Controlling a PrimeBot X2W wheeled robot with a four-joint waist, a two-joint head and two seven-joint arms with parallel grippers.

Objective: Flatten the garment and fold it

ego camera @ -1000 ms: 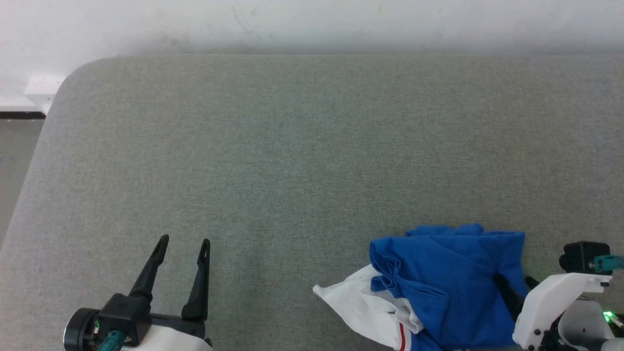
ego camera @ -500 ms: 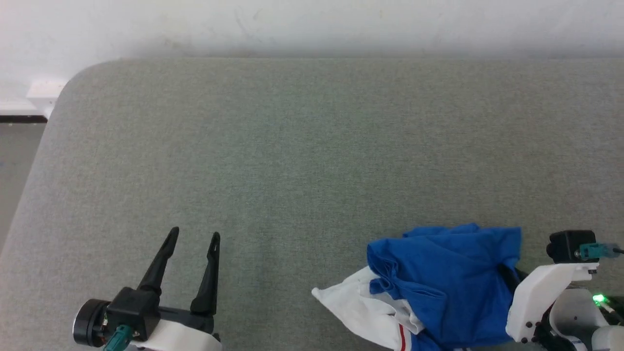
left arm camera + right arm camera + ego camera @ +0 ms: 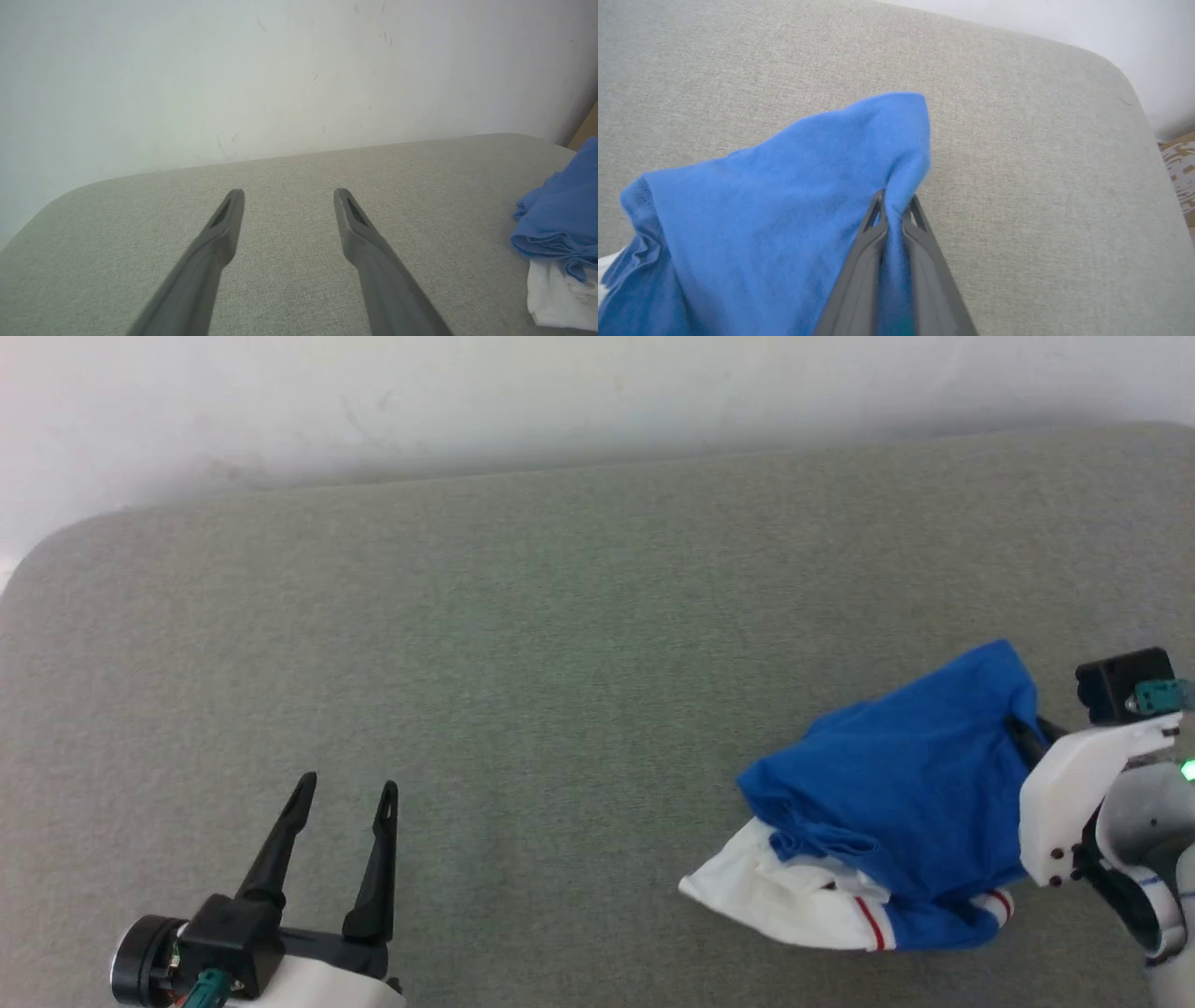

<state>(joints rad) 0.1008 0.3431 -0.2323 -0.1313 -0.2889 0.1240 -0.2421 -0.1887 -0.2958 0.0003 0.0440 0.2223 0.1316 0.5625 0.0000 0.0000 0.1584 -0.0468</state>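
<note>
You have a broad padded surface (image 3: 523, 644) before you, covered in grey-green woven cloth, its far left corner rounded. One thing lies on it: the garment (image 3: 896, 784), bunched in a heap at the near right. The heap's lower part is white cloth with thin red stripes, resting flat on the cover and pointing left. Bright blue cloth is piled over it, and the blue's far right corner stands raised off the surface.

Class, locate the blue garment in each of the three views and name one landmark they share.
Head view: garment at lower right.
Left wrist view: garment at right edge.
Right wrist view: garment lower left to centre, between the fingers of the right gripper.
Shared landmark: the grey fabric surface.
</note>
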